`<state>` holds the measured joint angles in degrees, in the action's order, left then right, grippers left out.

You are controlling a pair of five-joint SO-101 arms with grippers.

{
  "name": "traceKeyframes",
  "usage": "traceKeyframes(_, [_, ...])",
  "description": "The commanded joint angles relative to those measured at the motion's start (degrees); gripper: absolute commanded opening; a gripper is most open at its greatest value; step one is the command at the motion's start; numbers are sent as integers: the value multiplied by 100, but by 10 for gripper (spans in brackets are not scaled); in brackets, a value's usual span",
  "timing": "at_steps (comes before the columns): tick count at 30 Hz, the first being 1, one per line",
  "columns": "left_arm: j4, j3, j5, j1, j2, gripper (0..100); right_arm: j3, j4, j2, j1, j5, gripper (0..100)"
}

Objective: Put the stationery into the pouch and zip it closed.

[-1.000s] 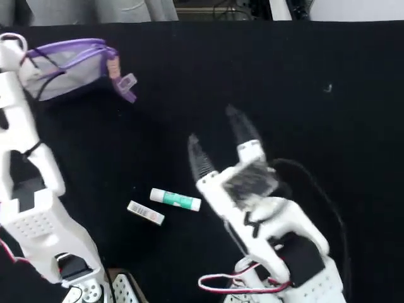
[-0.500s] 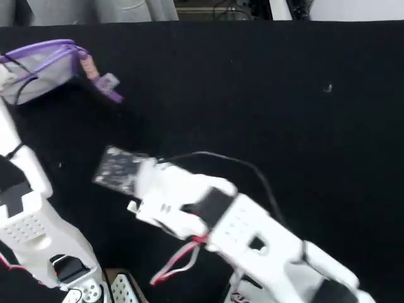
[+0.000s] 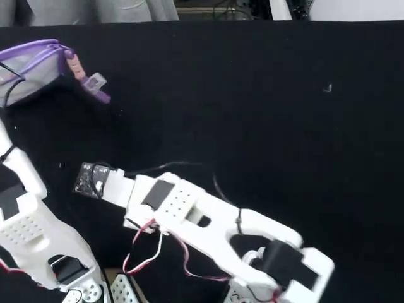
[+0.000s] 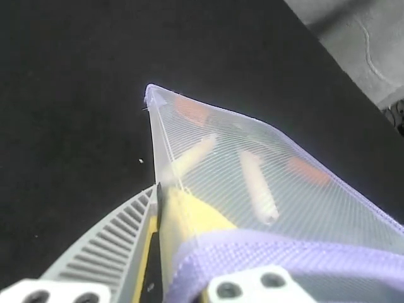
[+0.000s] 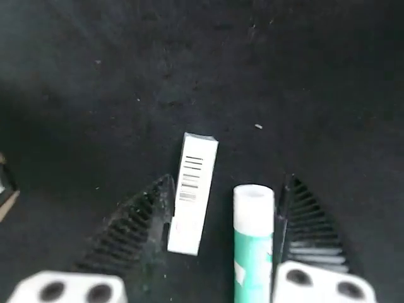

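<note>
A clear mesh pouch (image 3: 31,66) with purple trim hangs at the table's far left corner, a zip pull (image 3: 95,83) dangling from it. My left gripper (image 4: 158,192) is shut on the pouch's (image 4: 252,170) edge; pens and orange pieces show through the mesh. My right arm (image 3: 189,214) lies stretched leftward low over the table. Its open gripper (image 5: 226,196) straddles two items on the black cloth: a white barcoded eraser (image 5: 192,192) beside one finger and a green-and-white glue stick (image 5: 252,246) beside the other.
The black cloth (image 3: 284,113) covers the table, its back edge along the far side. My left arm's white body (image 3: 25,214) stands along the left edge. Loose red and white cables (image 3: 158,249) trail under the right arm.
The right arm swung from the middle to the left and dropped over the glue stick and eraser, hiding them from above. The pouch drifted left towards the edge.
</note>
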<state>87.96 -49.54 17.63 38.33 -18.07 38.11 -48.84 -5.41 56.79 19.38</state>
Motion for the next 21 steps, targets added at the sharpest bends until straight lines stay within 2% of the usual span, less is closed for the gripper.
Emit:
traceKeyframes(1, [-167,-101,-62,127,352,29,-374,264,435,114,18,265])
traceKeyframes(10, [-149,-101,-62,92,352,29,-1411,-369,1393,97,18,265])
traceKeyframes(15, [-149,-101,-62,92,352,29,-2264,-1099,2088,88,18,258])
traceKeyframes(17, [-141,-101,-62,92,352,29,-2651,-1433,2413,44,18,208])
traceKeyframes(21, [-141,-101,-62,92,352,29,-3213,-1785,2914,-18,18,16])
